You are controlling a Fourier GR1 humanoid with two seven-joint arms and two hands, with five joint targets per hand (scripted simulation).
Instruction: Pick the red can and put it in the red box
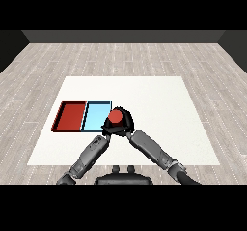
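The red can (115, 116) stands just right of the light blue tray (96, 114), near its front right corner. My right hand (126, 120) is curled round the can from the right and behind. My left hand (106, 129) is close against the can's lower left side, and its fingers are hard to make out. The red tray (70, 115) lies to the left of the blue one, with nothing in it.
The two trays sit side by side at the left middle of the white table (159, 109). Both forearms (153, 149) cross the table's front part and converge at the can.
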